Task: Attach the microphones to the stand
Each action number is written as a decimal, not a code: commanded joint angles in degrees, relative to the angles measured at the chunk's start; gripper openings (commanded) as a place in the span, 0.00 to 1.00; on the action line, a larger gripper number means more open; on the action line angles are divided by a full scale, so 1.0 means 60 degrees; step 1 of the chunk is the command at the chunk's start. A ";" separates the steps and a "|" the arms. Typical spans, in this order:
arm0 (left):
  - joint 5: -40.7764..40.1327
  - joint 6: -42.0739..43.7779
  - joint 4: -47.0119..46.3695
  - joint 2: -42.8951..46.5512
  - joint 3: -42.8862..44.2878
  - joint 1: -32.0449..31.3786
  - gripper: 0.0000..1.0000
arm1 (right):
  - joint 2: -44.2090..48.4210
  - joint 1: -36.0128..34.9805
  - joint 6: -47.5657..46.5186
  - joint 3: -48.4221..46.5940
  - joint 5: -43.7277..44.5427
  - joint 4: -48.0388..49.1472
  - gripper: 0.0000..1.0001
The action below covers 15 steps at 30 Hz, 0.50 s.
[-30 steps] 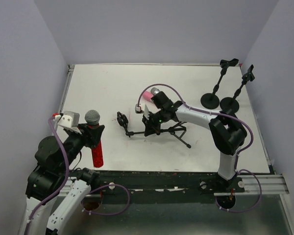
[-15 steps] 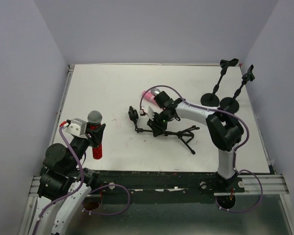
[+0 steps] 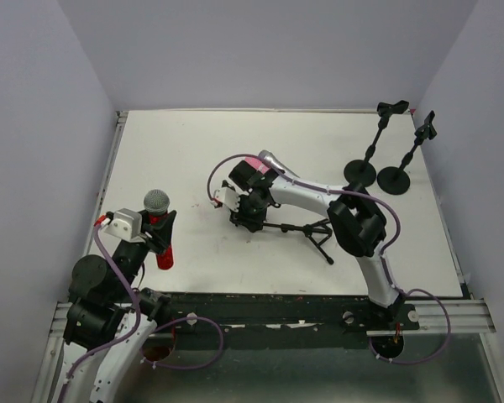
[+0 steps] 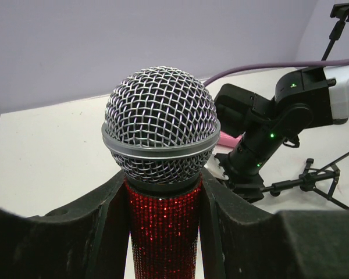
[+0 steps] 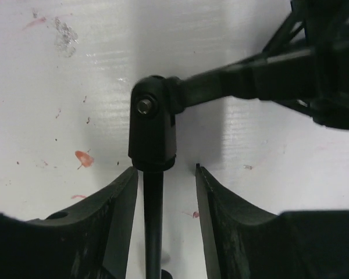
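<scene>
**Q:** Top view — where was the red microphone [image 3: 162, 243]?

**A:** It was off the tabletop [image 3: 176, 151], upright with its mesh head uppermost. The left pincer [image 3: 157, 228] pinched it near the front-left corner. The right pincer [image 3: 249, 211] was down on the tripod stand [image 3: 307, 228], which lay on its side mid-tabletop. The pink microphone [image 3: 251, 159] and a grey microphone [image 3: 267, 156] lay just behind that arm, largely hidden. Two upright stands [image 3: 361, 168] stood at the far right.

**Q:** Left wrist view?

**A:** Both fingers [image 4: 104, 221] were pressed against the glittery red barrel, just under the silver mesh head. The right arm [image 4: 291, 110] and the fallen stand lay beyond, to the right.

**Q:** Right wrist view?

**A:** The right pincer was spread — its fingers straddled the stand's thin rod [image 5: 153, 221] just below a black swivel joint [image 5: 153, 131]. White tabletop showed between the rod and one finger. Whether the other finger touched the rod could not be told.
</scene>
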<state>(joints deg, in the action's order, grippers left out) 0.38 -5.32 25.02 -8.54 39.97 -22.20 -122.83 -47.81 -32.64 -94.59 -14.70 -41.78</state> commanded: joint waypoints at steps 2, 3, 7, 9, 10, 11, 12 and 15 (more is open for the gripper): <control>-0.0313 0.0067 -0.0112 0.0338 0.0356 0.0052 0.00 | -0.0330 -0.0293 -0.0126 -0.0159 0.1746 -0.1107 0.43; -0.0298 0.0052 -0.0097 0.0368 0.0341 0.0023 0.00 | -0.0344 -0.0322 -0.0097 -0.0144 0.1703 -0.1108 0.37; -0.0196 -0.0123 -0.0053 0.0441 0.0399 0.0037 0.00 | -0.0301 -0.0366 0.0079 -0.0377 0.1074 -0.1225 0.11; -0.0094 -0.0255 -0.0038 0.0470 0.0487 0.0037 0.00 | -0.0097 -0.0337 0.0181 -0.0713 0.0505 -0.1371 0.04; -0.0079 -0.0357 -0.0024 0.0470 0.0575 0.0037 0.00 | 0.0078 -0.0308 0.0254 -0.0889 0.0038 -0.1473 0.00; -0.0078 -0.0460 -0.0024 0.0485 0.0662 0.0052 0.00 | 0.0211 -0.0221 0.0299 -0.1108 -0.0431 -0.1605 0.00; 0.0226 -0.0548 -0.0009 0.0485 0.0765 0.0037 0.00 | 0.0415 -0.0133 0.0342 -0.1386 -0.0972 -0.1780 0.00; 0.0434 -0.0797 0.0049 0.0456 0.1189 0.0037 0.00 | 0.0899 0.0321 0.0475 -0.2381 -0.2511 -0.2059 0.00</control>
<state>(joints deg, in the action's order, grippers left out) 0.25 -7.25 26.35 -6.59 42.52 -22.20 -123.28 -48.53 -31.40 -100.66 -15.92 -50.74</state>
